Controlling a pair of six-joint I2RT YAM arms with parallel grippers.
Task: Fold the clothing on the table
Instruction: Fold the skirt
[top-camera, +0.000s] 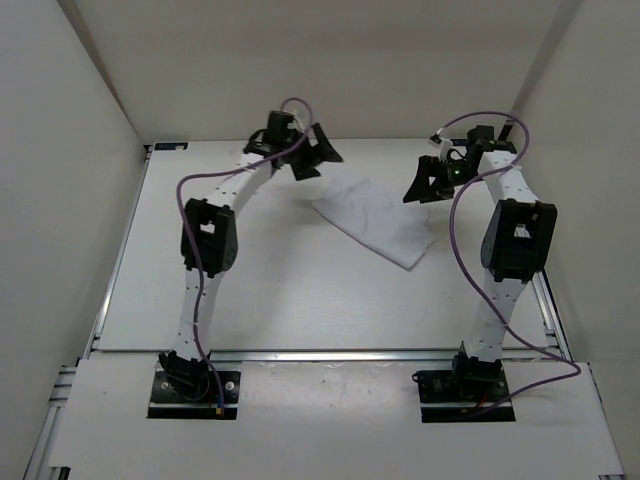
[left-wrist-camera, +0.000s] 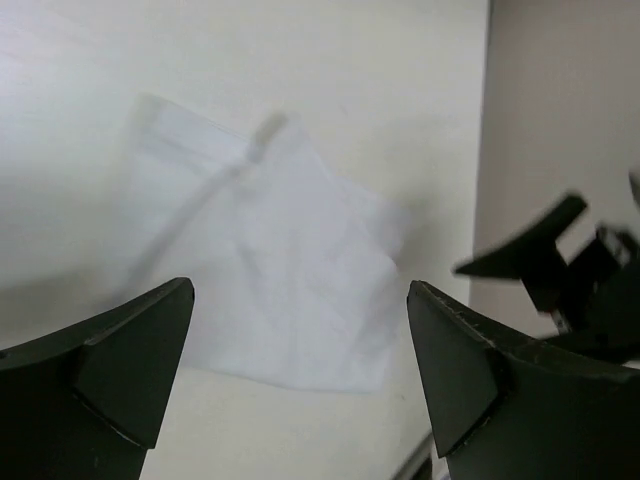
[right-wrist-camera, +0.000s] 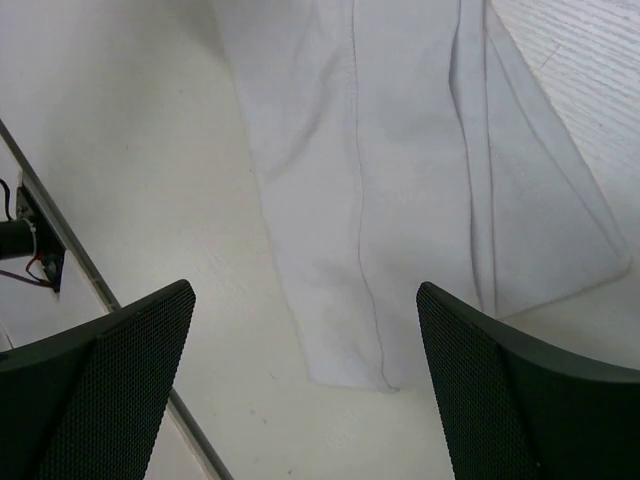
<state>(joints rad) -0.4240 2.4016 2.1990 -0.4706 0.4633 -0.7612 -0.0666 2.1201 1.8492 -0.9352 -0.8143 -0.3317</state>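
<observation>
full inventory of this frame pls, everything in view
clothing: 1, white, lying on the table's far middle, between the two claws
table: 1, matte white, under everything
rails: aluminium, silver, along the table's near and side edges
walls: white, enclosing left, far and right sides
cables: 2, purple, one looping along each arm
arms: 2, white with black joints, bases at the near edge
left claw: 1, black, open and empty, left of the clothing
right claw: 1, black, open and empty, right of the clothing
</observation>
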